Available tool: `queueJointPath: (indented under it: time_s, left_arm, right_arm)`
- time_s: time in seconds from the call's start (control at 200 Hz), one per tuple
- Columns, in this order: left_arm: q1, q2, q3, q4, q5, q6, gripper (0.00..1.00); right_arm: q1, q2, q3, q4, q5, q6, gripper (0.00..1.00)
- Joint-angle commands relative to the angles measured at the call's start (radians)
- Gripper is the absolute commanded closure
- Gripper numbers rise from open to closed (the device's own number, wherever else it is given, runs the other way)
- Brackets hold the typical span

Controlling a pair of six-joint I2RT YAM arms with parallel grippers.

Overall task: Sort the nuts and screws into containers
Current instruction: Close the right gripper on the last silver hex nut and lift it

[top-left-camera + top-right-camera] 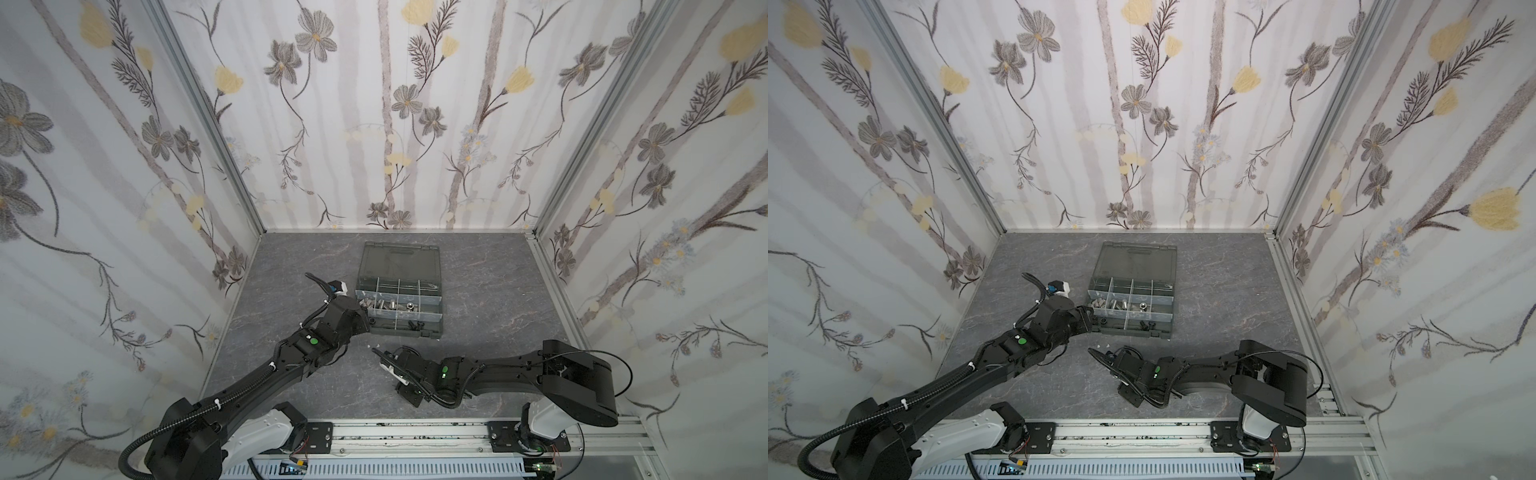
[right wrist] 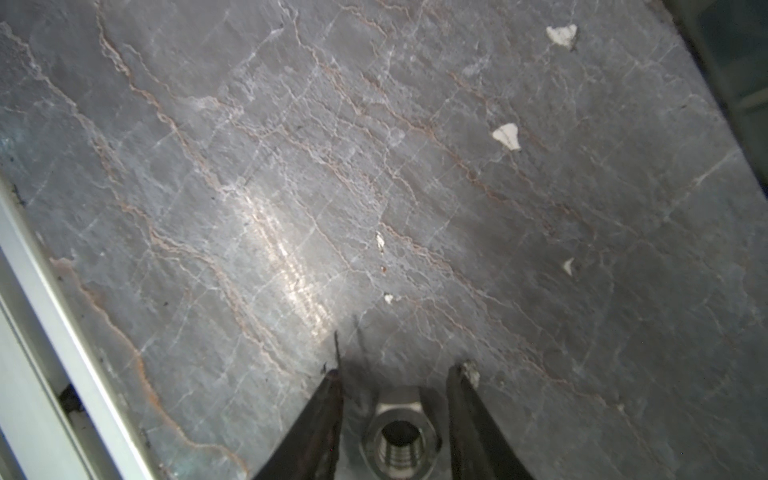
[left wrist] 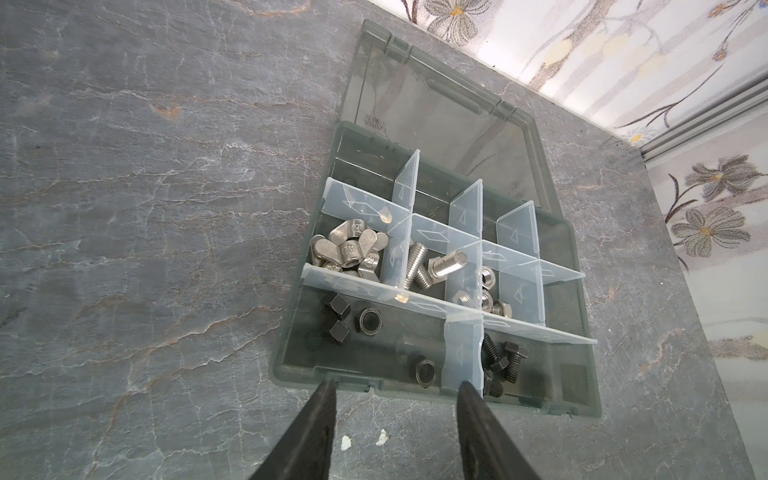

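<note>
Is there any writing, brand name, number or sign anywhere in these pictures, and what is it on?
Nothing here reads clearly.
On the wing nuts: stamped characters, too blurred to read.
On the lid: a small moulded mark, too small to read.
On the dividers: only triangle and diamond outlines, no letters.

Item: one silver nut (image 2: pixel 401 440), lying flat on grey marbled tabletop (image 2: pixel 249 166), between parted right gripper (image 2: pixel 399 371) fingers; white flecks (image 2: pixel 507 135) scattered beyond.
</note>
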Motion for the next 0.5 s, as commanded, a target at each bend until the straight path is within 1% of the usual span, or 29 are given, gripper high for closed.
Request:
queueJointPath:
  time_s: [0.0, 0.175, 0.325, 0.495]
  left_arm:
    - [0.002, 0.001, -0.002, 0.013, -0.003, -0.009, 0.51]
    - [0.001, -0.004, -0.007, 0.015, -0.007, -0.011, 0.51]
    - [0.001, -0.001, -0.012, 0.016, -0.007, -0.012, 0.51]
    - [0.002, 0.001, -0.011, 0.018, -0.003, -0.004, 0.51]
  right_arm:
    - [0.002, 0.018, 0.023, -0.040, 0.035, 0.044, 0.60]
    - [0.007, 0.019, 0.033, -0.071, 0.068, 0.125, 0.60]
    - [0.017, 0.025, 0.031, -0.077, 0.062, 0.206, 0.61]
    - [0.039, 0.037, 0.039, -0.086, 0.056, 0.253, 0.63]
